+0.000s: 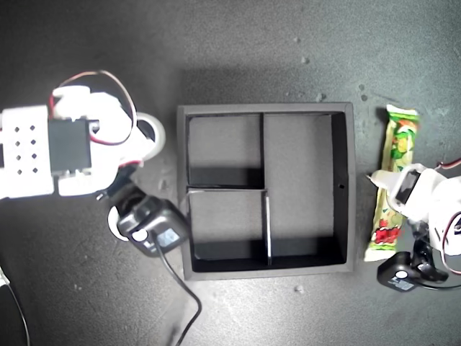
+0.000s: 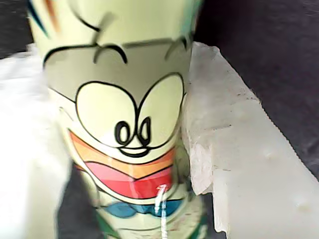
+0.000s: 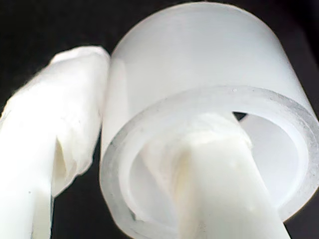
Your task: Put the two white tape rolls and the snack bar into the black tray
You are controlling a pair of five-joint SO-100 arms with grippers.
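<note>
My first claw [image 2: 124, 149] sits over the long green-and-white wrapped snack bar [image 2: 124, 124], one white finger [image 2: 239, 164] pressed to the wrapper's side, the other a white blur [image 2: 25, 164] at the opposite side; the claw is closed around the bar, whose cartoon face fills the first wrist view. My second claw [image 3: 144, 164] has one finger [image 3: 214, 174] inside the open centre of a white ring-shaped tape roll [image 3: 199, 64] and the other finger [image 3: 60, 129] against its outer wall, pinching the wall between them. The exterior view alone gives the layout: the snack bar [image 1: 395, 180] lies on the dark grey bench [image 1: 252, 43] just beside the outer wall of the square black tray [image 1: 266, 189] at the exterior view's right, with my first claw [image 1: 398, 189] across its middle. At the exterior view's left, my second claw [image 1: 140, 144] holds the tape roll [image 1: 151, 133] just outside the tray's wall. The tray's two small compartments and long one hold nothing. The other tape roll is only partly visible; the arm at the exterior view's left covers much of that side. A black camera block [image 1: 151, 225] with a cable hangs near the tray's corner.
</note>
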